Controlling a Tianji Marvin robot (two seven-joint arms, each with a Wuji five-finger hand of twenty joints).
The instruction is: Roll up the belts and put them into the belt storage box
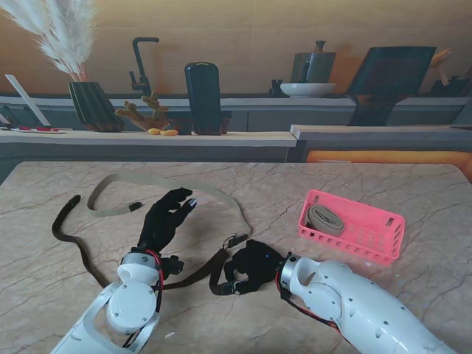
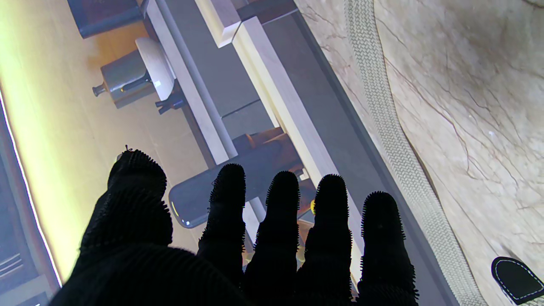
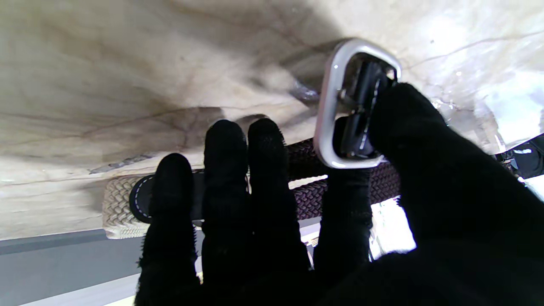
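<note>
- The dark brown belt (image 1: pixel 70 234) trails down the left of the stand's frame on the marble table (image 1: pixel 413 184) and runs to lower centre.
- The beige belt (image 1: pixel 118 193) loops across centre left; both wrist cameras show its woven weave (image 2: pixel 395 140) and a black stitched tip (image 2: pixel 516 278).
- The left hand (image 1: pixel 166 221) sits left of centre, fingers (image 2: pixel 282 199) straight, slightly apart, holding nothing; its camera looks out over the table edge.
- The right hand (image 1: pixel 251 267) at lower centre clamps on the dark belt's end. Its wrist camera shows the silver buckle (image 3: pixel 335 106) pinched under the thumb, the other fingers (image 3: pixel 225 144) laid over the braid.
- The pink storage box (image 1: pixel 354 225) at centre right holds one rolled grey belt (image 1: pixel 324 219).
</note>
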